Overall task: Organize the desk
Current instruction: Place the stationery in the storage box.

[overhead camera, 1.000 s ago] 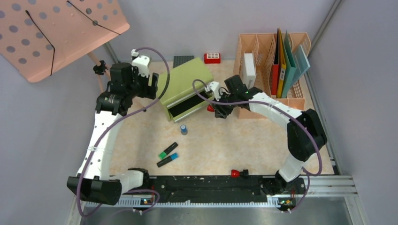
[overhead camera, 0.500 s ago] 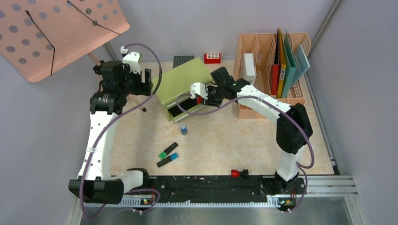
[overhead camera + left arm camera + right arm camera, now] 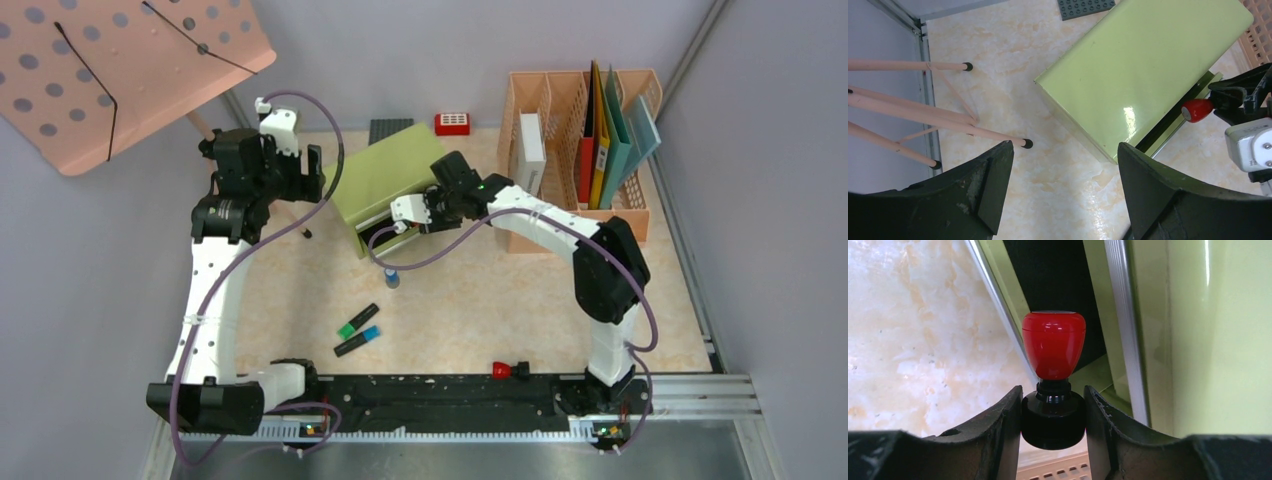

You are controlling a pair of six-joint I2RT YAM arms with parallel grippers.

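The right end effector (image 3: pixel 1053 410), clamped on the red-knobbed stamp (image 3: pixel 1053 342), now hangs at the open drawer (image 3: pixel 1058 275) of the green cabinet (image 3: pixel 385 170), upper middle of the desk (image 3: pixel 480 310), no longer centre-right: stowing looks imminent. The left end effector (image 3: pixel 1063 150) gapes empty.

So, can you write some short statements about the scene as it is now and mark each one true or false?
1. The right gripper holds a stamp with a red top. True.
2. The drawer of the cabinet is closed. False: it is pulled open and its dark inside shows.
3. The left gripper holds a marker. False: it is open and empty; the green marker and the blue marker lie on the desk.
4. A second stamp lies on the desk close to the front rail. True.
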